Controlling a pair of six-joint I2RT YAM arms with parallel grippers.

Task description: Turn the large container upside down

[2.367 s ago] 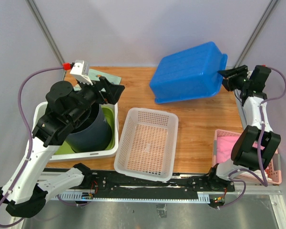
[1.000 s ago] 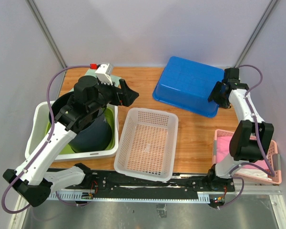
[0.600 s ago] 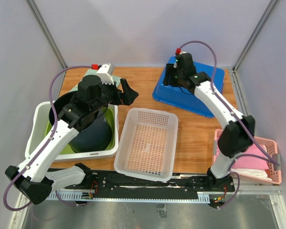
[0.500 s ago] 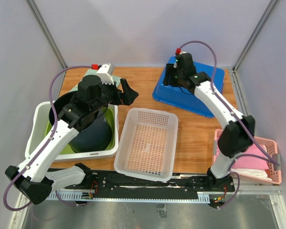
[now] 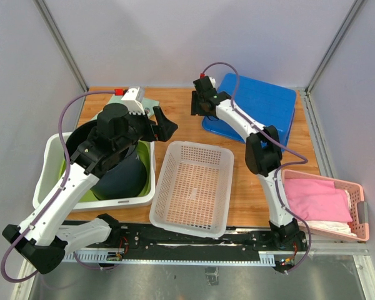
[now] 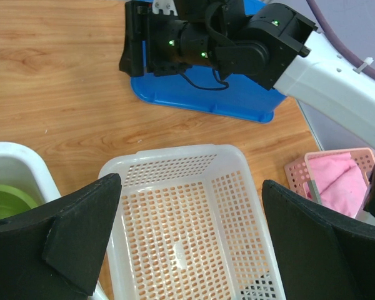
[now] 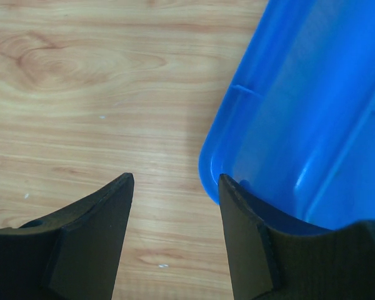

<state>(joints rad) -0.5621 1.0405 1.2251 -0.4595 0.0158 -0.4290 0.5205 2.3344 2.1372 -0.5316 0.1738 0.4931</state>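
Large blue plastic container (image 5: pixel 272 103) inverted at the tabletop's far right corner.
It has been released, task seemingly done; right gripper (image 7: pixel 175 181) and left gripper (image 6: pixel 190 184) are held open.

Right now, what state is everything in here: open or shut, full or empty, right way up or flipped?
Blue container: upside down, lying flat.
White mesh basket: upright, empty.
Pink basket: upright, pink cloth inside.
White tub: upright, holding a green item.
Dark bucket: standing in that tub.
Left arm: jaws wide open, empty.
Right arm: jaws open beside the blue container's corner, gripping nothing.
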